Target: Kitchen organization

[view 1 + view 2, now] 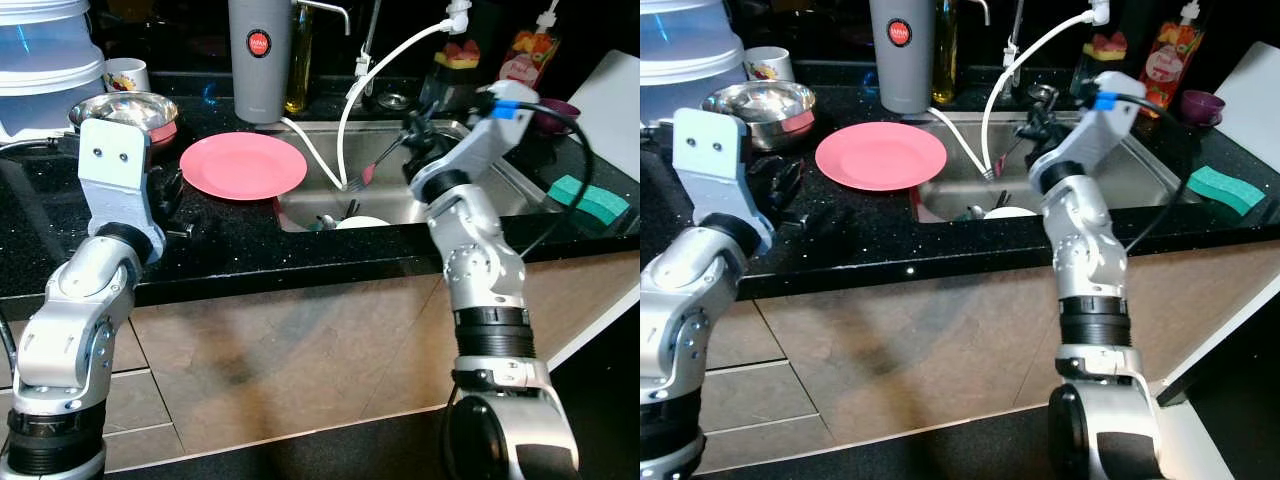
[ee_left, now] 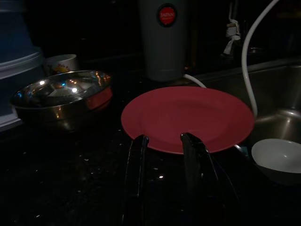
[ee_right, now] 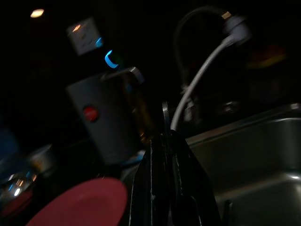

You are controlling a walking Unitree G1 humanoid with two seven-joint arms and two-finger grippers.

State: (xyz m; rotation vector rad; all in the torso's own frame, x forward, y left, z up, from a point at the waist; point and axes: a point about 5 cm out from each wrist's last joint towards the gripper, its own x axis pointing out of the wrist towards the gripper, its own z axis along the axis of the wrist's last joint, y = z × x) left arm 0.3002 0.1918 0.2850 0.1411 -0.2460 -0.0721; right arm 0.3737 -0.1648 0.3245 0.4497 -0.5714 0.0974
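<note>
I hold a metal fork (image 1: 362,178) pinched in my right end effector (image 1: 405,143) above the steel sink (image 1: 500,190). Left end effector (image 2: 162,141), fingers narrowly apart and empty, waits at the round pink plate's (image 1: 243,165) 7 o'clock. Next, probably: set the fork down. Black speckled table (image 1: 230,235), dim kitchen.

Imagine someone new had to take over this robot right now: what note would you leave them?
Right gripper: over the sink, fingers shut on a fork, tines down.
Left gripper: fingers open, just short of the pink plate lying on the counter.
Done: fork is in hand.
Left: put the fork away; white bowl sits in the sink; steel bowl is beside the plate.
</note>
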